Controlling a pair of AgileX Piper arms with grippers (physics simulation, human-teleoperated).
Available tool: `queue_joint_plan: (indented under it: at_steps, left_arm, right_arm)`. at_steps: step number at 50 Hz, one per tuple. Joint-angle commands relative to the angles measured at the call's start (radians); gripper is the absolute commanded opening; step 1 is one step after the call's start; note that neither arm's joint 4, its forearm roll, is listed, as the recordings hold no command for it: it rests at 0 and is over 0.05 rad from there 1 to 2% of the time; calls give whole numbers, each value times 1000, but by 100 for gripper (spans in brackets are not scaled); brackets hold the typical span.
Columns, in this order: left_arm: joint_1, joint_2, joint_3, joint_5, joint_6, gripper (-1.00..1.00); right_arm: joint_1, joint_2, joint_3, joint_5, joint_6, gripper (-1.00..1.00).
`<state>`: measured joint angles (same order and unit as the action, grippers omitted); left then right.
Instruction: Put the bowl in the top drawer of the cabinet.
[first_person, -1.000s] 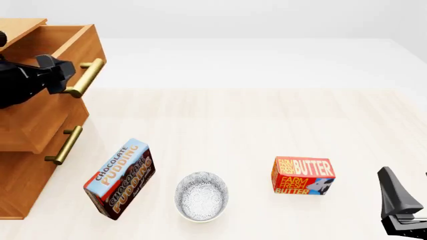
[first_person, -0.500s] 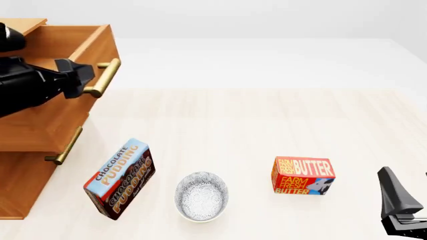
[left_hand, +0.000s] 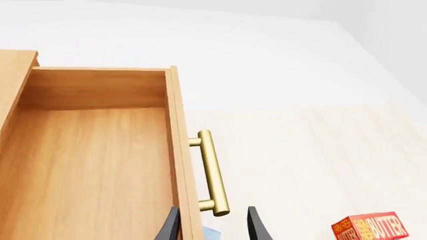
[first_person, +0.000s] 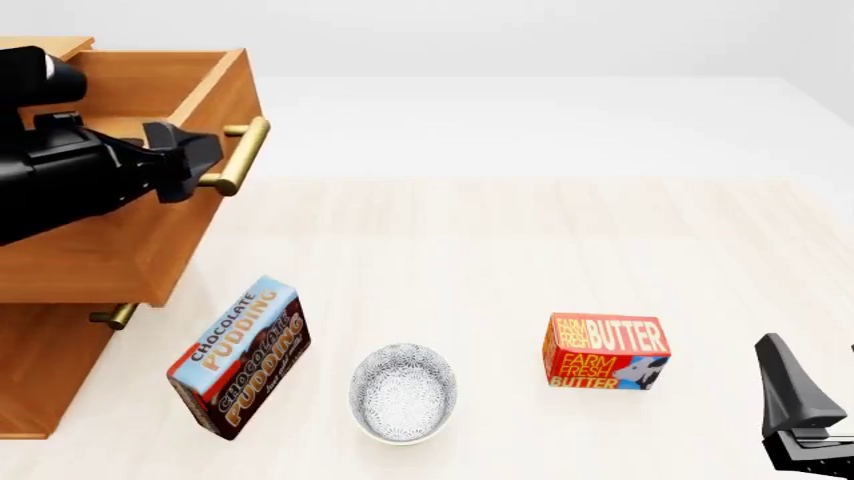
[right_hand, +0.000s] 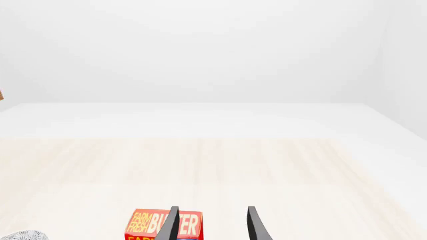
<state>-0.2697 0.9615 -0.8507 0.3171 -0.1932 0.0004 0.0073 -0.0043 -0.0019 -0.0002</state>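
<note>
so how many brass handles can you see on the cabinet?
2. One on the open top drawer, its handle at the left gripper. The second peeks out below it, mostly hidden by the top drawer.

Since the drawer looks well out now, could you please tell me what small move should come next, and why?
Probably open the left claw and back it off the brass handle: the top drawer stands far out with its inside exposed, while the bowl sits untouched on the table.

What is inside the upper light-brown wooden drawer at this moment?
In the left wrist view, the upper light-brown wooden drawer shows only its bare wooden floor and walls; the small white patterned bowl stands on the table. The left gripper and arm cover part of the inside in the front view.
</note>
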Motion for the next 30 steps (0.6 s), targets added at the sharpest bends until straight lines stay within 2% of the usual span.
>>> queue_joint_plan:
  at_steps: [1, 30]
  left_arm:
    - [-29, 14, -13, -8, 18, 100]
    - [-102, 60, -16, -38, 18, 100]
  right_arm:
    - [0, 0, 0, 0, 0, 100]
    - [0, 0, 0, 0, 0, 100]
